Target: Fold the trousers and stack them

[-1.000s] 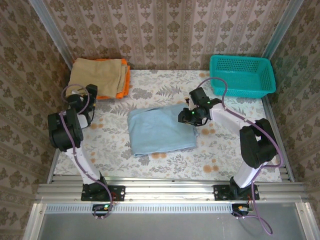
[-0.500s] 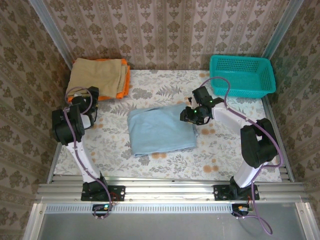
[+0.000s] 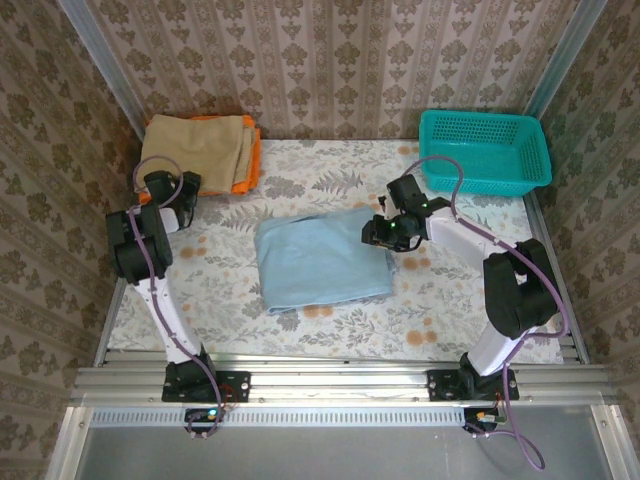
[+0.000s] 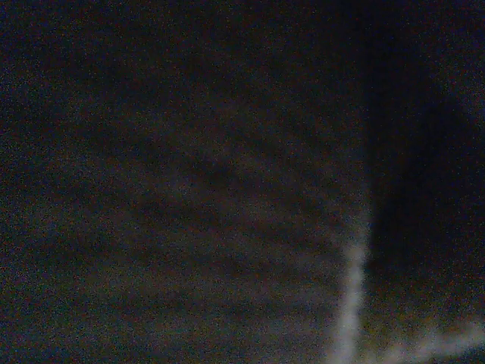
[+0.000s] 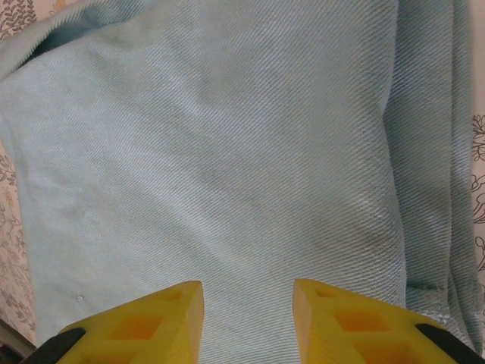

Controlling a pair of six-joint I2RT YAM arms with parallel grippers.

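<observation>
Top external view, and we've got the trousers (image 3: 320,262) folded into a pale blue rectangle, lying flat in the middle of the table (image 3: 330,180). They sit well apart from the teal basket (image 3: 480,113) in the far right corner. Over at the fold's right edge we see the right gripper (image 3: 385,232), pointed in across the cloth. From its wrist camera the yellow fingers (image 5: 136,326) stand spread, blue weave showing in the gap between them and nothing pinched. Now the far left: the left gripper (image 3: 172,187) sits just beside the near edge of the tan cloth (image 3: 195,150), which lies on the orange cloth (image 3: 252,170). Its own camera gives us near blackness with a pale streak, so we cannot tell whether that one is spread or pressed together.
</observation>
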